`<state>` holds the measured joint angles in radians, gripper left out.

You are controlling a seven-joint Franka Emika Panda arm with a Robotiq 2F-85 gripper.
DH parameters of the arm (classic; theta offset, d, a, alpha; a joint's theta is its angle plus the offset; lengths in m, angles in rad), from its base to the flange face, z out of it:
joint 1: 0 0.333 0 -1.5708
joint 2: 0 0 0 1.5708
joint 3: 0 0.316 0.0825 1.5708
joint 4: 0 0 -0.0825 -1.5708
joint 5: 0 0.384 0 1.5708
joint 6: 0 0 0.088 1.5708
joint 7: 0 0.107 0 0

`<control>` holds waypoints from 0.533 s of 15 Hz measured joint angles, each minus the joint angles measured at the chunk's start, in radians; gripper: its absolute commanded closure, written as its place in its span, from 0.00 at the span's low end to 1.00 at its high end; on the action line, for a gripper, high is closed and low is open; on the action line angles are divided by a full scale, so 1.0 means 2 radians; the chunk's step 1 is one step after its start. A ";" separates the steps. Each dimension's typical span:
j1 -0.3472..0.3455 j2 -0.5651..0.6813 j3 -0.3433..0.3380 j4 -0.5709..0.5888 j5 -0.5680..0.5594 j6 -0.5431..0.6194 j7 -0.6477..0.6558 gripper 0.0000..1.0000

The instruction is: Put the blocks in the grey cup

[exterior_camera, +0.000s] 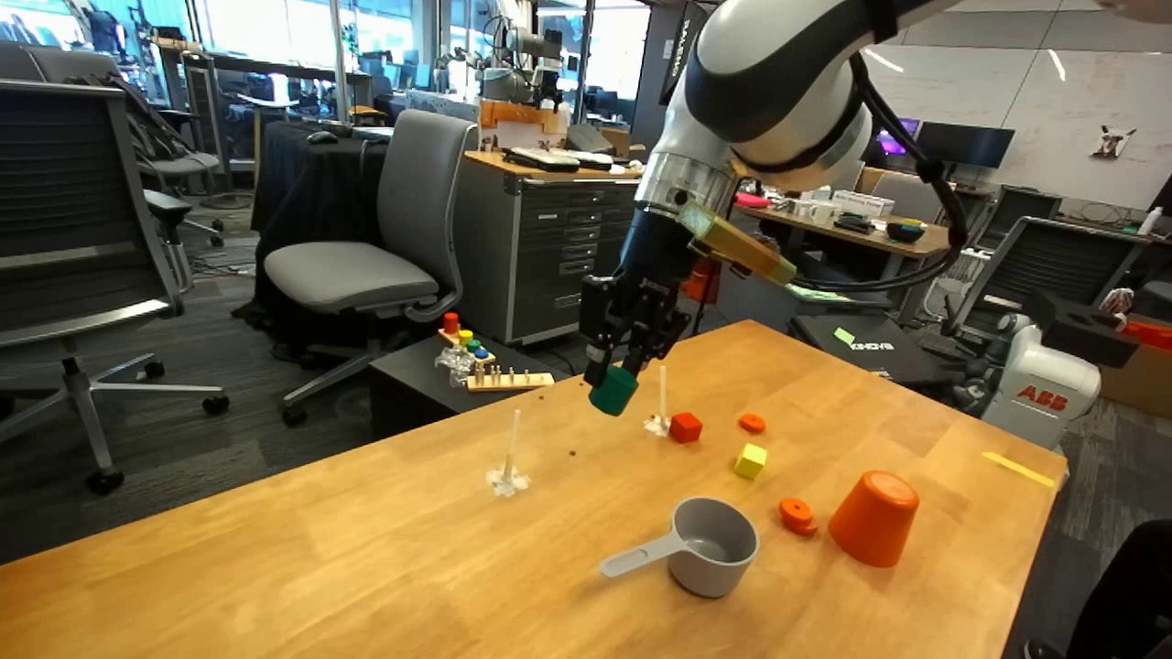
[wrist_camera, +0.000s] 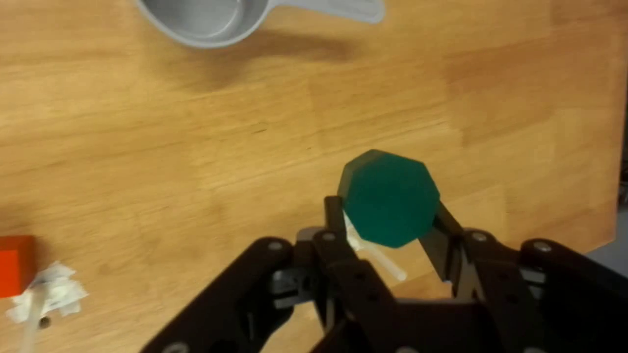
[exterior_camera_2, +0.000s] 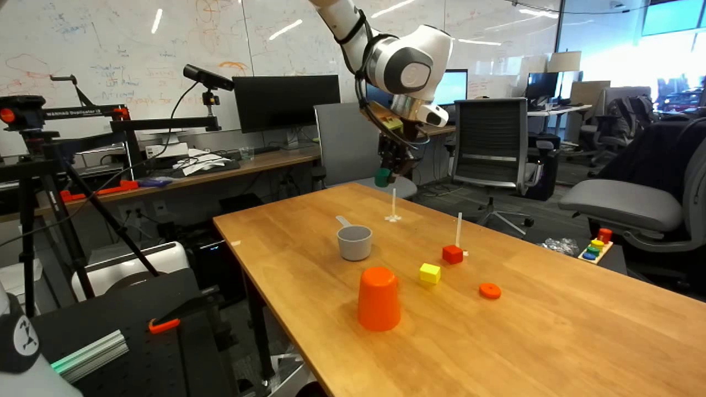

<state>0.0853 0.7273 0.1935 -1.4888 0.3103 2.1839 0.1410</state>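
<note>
My gripper (wrist_camera: 387, 208) is shut on a green many-sided block (wrist_camera: 391, 200), held in the air; the block also shows in both exterior views (exterior_camera: 613, 392) (exterior_camera_2: 381, 177). The grey cup (exterior_camera: 710, 572) stands upright with its straight handle and looks empty inside; it also shows in an exterior view (exterior_camera_2: 354, 251) and at the top of the wrist view (wrist_camera: 206, 45). The gripper is apart from the cup. A red block (exterior_camera: 685, 427) sits beside a white peg; it shows at the left of the wrist view (wrist_camera: 17, 264). A yellow block (exterior_camera: 751, 460) lies on the table.
An upside-down orange cup (exterior_camera: 874, 517) stands near the grey cup. Flat orange discs (exterior_camera: 753, 423) (exterior_camera: 797, 514) lie about. Two white pegs (exterior_camera: 513, 444) (exterior_camera: 663, 394) stand taped to the table (exterior_camera: 366, 549); one shows below the held block in the wrist view (wrist_camera: 385, 260).
</note>
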 measured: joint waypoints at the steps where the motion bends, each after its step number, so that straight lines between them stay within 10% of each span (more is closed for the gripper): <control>1: 0.000 -0.009 0.008 -0.015 0.015 0.000 -0.003 0.82; 8: -0.003 -0.071 0.006 -0.141 0.057 0.012 -0.007 0.82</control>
<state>0.0795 0.5850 0.2049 -1.7707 0.4243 2.2071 0.1276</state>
